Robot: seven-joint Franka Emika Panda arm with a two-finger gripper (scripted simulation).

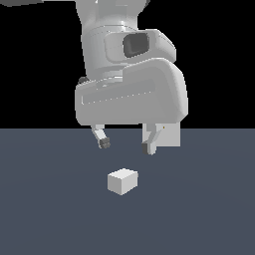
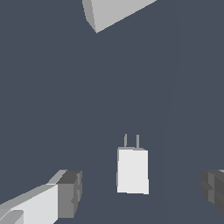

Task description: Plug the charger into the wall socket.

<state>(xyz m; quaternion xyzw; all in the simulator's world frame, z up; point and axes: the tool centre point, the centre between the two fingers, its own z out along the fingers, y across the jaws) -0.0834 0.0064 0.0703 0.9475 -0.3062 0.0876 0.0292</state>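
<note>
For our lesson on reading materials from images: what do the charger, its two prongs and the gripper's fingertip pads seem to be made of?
The charger looks like matte white plastic: flat, even shading with no gloss. Its prongs are thin grey pins, possibly metal, though the render shows no shine. The gripper has darker grey pads on its pale fingers, suggesting rubber; only the colour contrast supports that.

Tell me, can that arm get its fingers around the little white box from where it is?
Probably yes: the gripper hangs open above the charger, with nothing between them and bare floor around it.
</note>
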